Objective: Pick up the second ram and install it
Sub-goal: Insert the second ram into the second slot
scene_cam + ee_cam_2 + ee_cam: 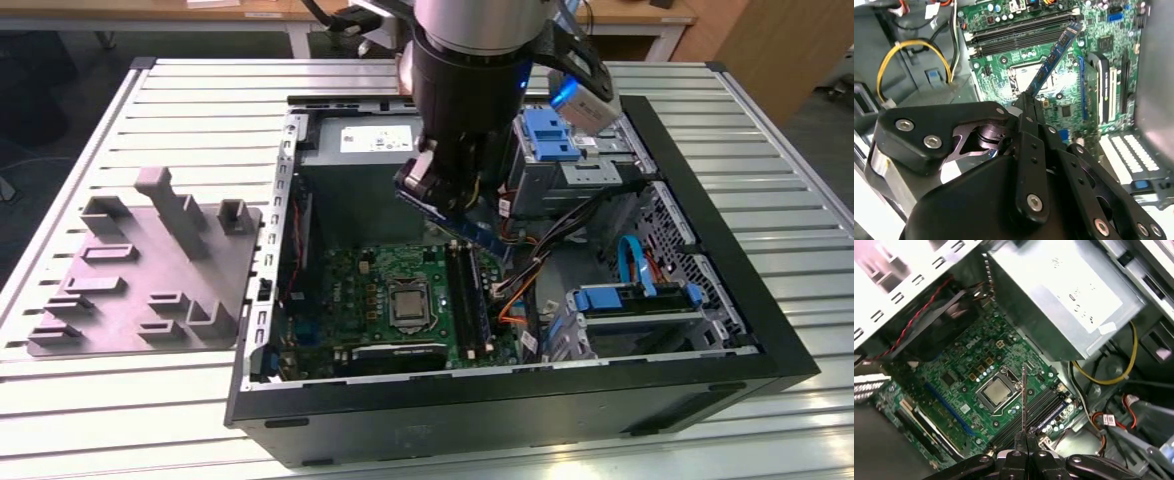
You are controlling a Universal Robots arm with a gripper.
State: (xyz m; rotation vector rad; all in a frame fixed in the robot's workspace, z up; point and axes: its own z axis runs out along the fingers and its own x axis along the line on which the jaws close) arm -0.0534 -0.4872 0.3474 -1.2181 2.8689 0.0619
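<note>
The case (534,400) lies open on the slatted table (134,420). Inside, the green board (360,290) covers the floor toward the exterior view's left. The CPU (404,302) sits at its middle, and the long dark slots (463,290) run just beside the CPU on the exterior view's right. A grey power supply (360,150) fills the far left corner. A drive bay (550,135) with blue parts stands at the far right, and a second cage (634,300) with blue rails sits near right. Loose cables (514,300) lie between the slots and that cage. A yellow cable (909,47) loops beside the supply. A grey holder (147,270) rests on the table, just beside the case on the exterior view's left.

The arm (467,80) comes down from the far side into the middle of the case. Its gripper (447,195) hangs over the far end of the slots. The fingers (1029,125) are closed tight on one end of the ram (474,228), pinching it flat between them. The blue stick slants away from the fingertips, tilted rather than upright, with its free end over the board near the slots. In the second wrist view the ram (1054,55) reaches toward the slots (1019,35), passing over the CPU socket (1024,75). In the first wrist view it shows edge-on as a thin line (1024,395) rising from the gripper (1026,436), between the CPU (996,391) and the slots (1041,410). Whether its tip touches a slot cannot be told.
</note>
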